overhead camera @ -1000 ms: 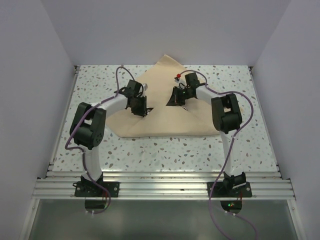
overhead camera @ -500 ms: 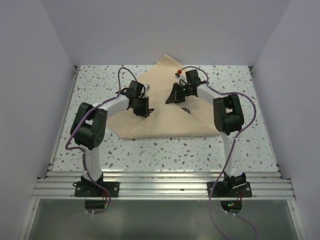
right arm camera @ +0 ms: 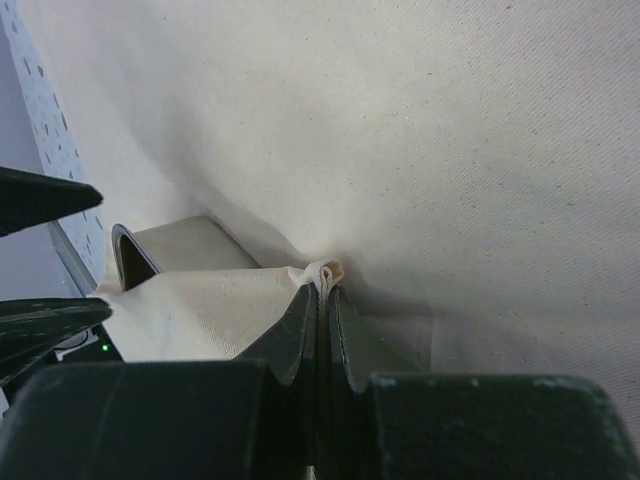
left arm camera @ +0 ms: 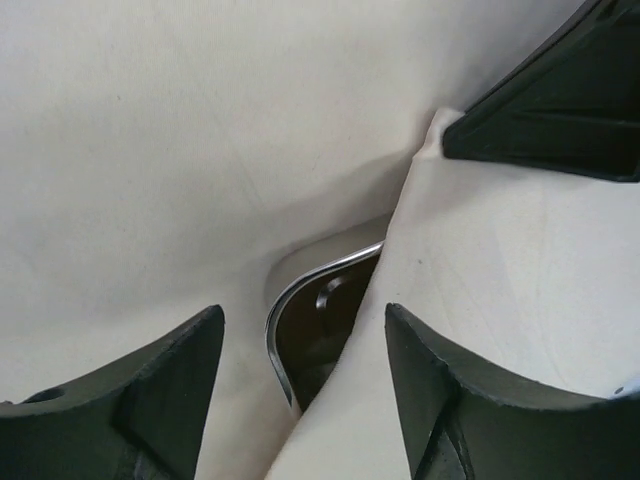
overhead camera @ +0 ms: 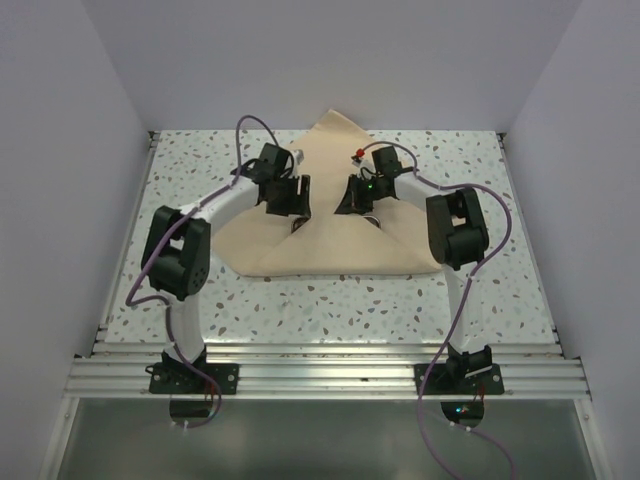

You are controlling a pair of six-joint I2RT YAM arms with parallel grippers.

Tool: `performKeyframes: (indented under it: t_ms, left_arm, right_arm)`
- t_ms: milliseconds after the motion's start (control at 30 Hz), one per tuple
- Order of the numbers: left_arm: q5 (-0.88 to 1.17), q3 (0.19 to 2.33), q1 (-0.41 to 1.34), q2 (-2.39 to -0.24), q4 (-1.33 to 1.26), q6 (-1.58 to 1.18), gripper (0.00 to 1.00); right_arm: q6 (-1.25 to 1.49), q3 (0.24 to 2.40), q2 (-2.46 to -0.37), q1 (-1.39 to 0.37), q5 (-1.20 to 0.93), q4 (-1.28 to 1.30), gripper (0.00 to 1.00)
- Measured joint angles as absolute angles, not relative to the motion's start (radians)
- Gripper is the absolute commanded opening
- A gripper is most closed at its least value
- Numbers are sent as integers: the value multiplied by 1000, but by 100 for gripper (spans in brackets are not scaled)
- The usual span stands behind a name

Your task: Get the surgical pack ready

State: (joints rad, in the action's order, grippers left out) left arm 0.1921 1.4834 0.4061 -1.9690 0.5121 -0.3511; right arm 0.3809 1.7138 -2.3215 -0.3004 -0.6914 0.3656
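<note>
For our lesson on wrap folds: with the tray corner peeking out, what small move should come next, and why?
Probably the right gripper should hold its pinched flap of the wrap sheet still while the left gripper goes to the wrap's left corner: one corner shows uncovered, and the open left gripper above it holds nothing.

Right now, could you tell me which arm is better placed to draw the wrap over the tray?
Likely left: right gripper is shut on a wrap fold by the exposed tray; left gripper is open, empty.
</note>
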Motion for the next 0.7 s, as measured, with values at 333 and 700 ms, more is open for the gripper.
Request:
performKeyframes:
  t_ms: [333,700]
  left_arm:
    - [159,1521,312,-1887,534,-369,71]
    - [48,1328,-89,-1818,496,-446,75]
  right_arm:
    - [355,1722,-2321,-299,-691,389,2]
    - [344,1726,-2321,-299,-690,404,1]
